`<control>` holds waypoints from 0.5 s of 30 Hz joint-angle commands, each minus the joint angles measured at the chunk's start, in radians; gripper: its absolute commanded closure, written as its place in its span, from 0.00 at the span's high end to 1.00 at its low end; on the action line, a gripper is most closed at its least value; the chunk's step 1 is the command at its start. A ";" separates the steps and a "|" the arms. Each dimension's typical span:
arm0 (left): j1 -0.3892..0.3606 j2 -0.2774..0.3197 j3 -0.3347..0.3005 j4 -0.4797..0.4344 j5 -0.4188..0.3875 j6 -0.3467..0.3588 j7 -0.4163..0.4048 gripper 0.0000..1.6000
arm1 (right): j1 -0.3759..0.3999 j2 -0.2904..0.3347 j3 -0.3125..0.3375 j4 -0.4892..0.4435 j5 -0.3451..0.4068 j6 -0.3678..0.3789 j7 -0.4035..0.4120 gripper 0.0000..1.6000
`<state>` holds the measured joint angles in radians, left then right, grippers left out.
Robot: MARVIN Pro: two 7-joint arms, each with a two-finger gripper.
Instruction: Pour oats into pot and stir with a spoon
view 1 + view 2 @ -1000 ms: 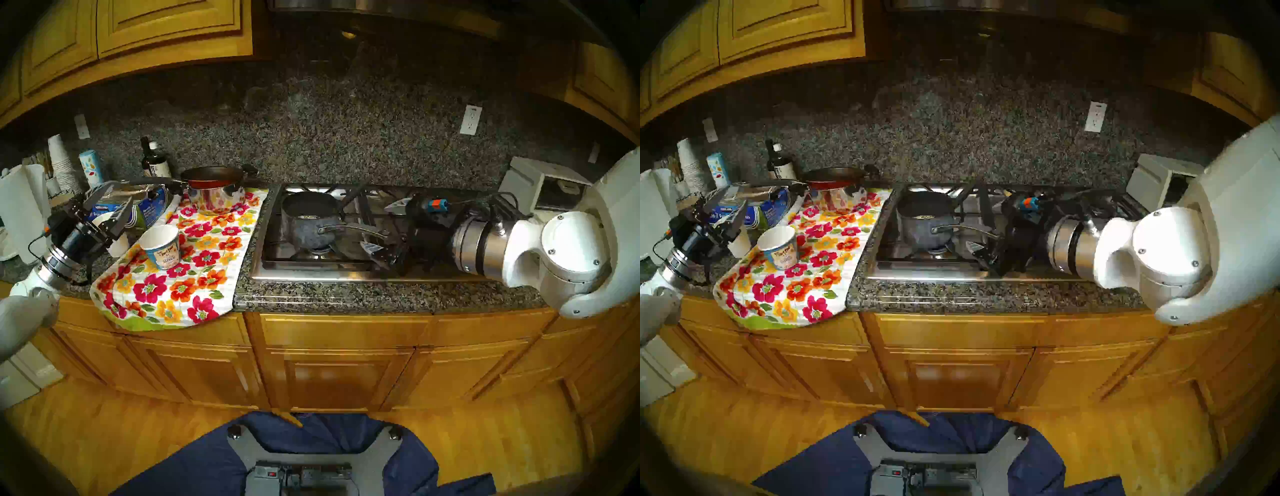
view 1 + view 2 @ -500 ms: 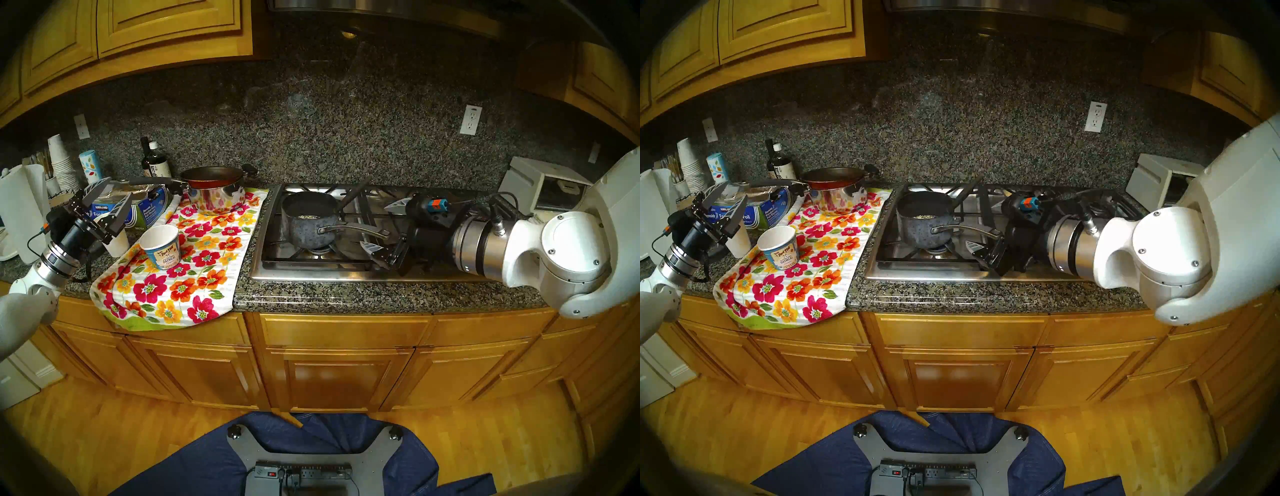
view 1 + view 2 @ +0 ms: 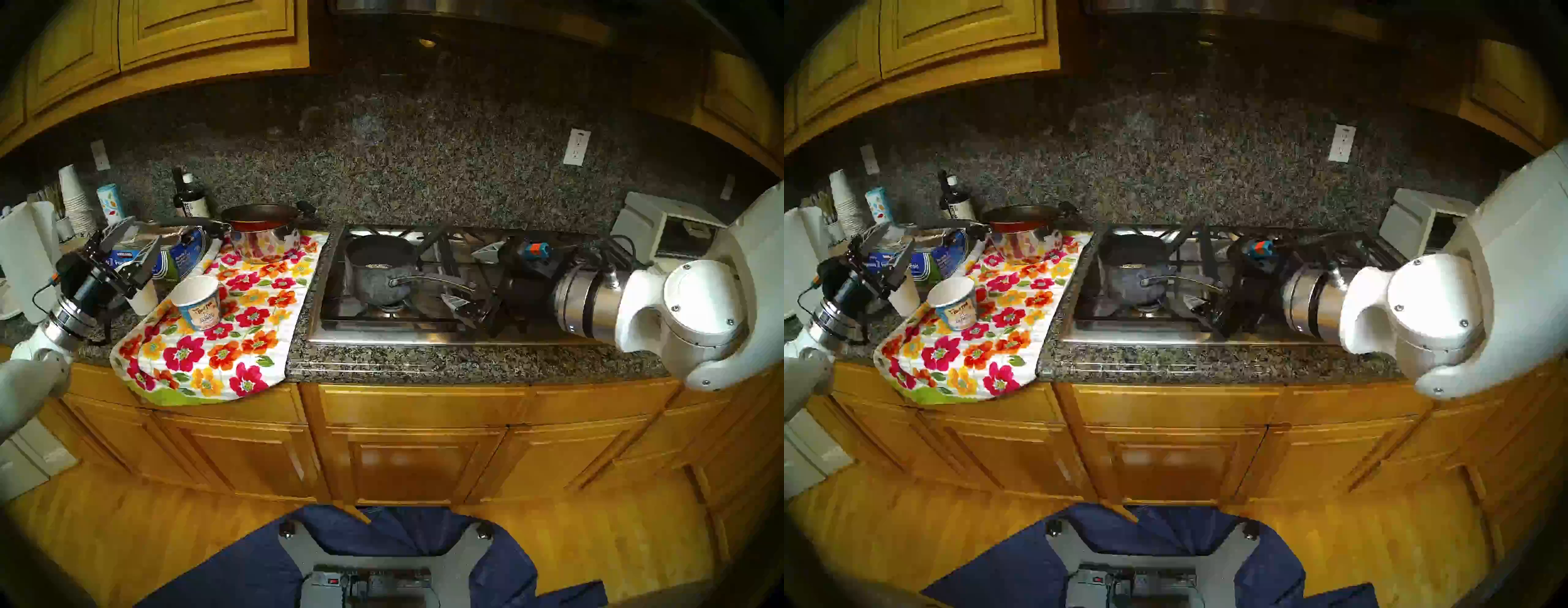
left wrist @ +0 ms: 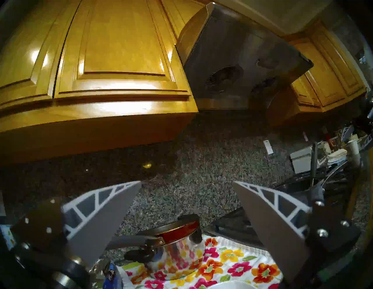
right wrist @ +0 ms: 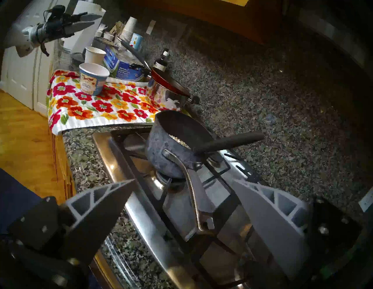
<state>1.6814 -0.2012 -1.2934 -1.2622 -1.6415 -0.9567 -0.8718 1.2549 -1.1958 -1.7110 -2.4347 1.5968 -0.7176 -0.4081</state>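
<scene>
— Right gripper [image 3: 471,278] hangs over the stove [image 3: 382,335], fingers spread wide, nothing gripped. Same as a second ago; I see no shift in it.

— And the left one?

— Left gripper [image 3: 133,246] is also spread and empty, raised above the counter's left end. Against the earlier picture its wrist sits in the same place; little differs.

— Where is the pot?

— Pot [image 5: 171,153] stands on the burner just ahead of the right gripper, and its curved handle [image 5: 193,193] runs back into the gap between the two fingers, though neither finger touches it. Oats [image 5: 178,139] show inside, pale against the dark wall.

— The spoon?

— Spoon [image 5: 228,142] leans in the pot, its handle sticking out over the rim to the far side, beyond the upper finger.

— Anything around the left gripper?

— Oat cup [image 3: 198,302] stands upright on the flowered cloth [image 3: 237,339], just right of and below it. A plain white cup [image 3: 144,297] sits almost under its fingers. Foil boxes [image 3: 178,259] lie behind them, and the steel pot [image 3: 263,233] stands further right, at the cloth's back edge.

— Anything in the way?

— Only the curved handle, lying between the right fingers.
</scene>
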 commanded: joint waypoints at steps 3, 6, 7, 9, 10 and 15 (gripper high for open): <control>-0.004 0.012 -0.040 -0.002 -0.002 -0.003 -0.104 1.00 | -0.052 0.039 0.054 0.061 0.010 -0.044 -0.032 1.00; -0.003 0.012 -0.042 -0.002 -0.003 -0.003 -0.107 1.00 | -0.079 0.043 0.078 0.084 0.010 -0.054 -0.042 1.00; -0.003 0.009 -0.044 0.001 -0.007 -0.003 -0.120 1.00 | -0.086 0.043 0.084 0.091 0.010 -0.056 -0.045 1.00; 0.000 0.012 -0.045 -0.002 -0.002 -0.003 -0.106 1.00 | -0.106 0.051 0.098 0.106 0.014 -0.068 -0.054 1.00; 0.000 0.011 -0.046 -0.002 -0.003 -0.003 -0.109 1.00 | -0.115 0.051 0.104 0.112 0.014 -0.070 -0.060 1.00; 0.004 0.011 -0.050 -0.003 -0.001 -0.003 -0.106 1.00 | -0.156 0.065 0.129 0.144 0.021 -0.095 -0.081 1.00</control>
<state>1.6949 -0.2021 -1.3079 -1.2643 -1.6399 -0.9567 -0.8719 1.1427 -1.1587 -1.6231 -2.3462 1.6197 -0.7679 -0.4529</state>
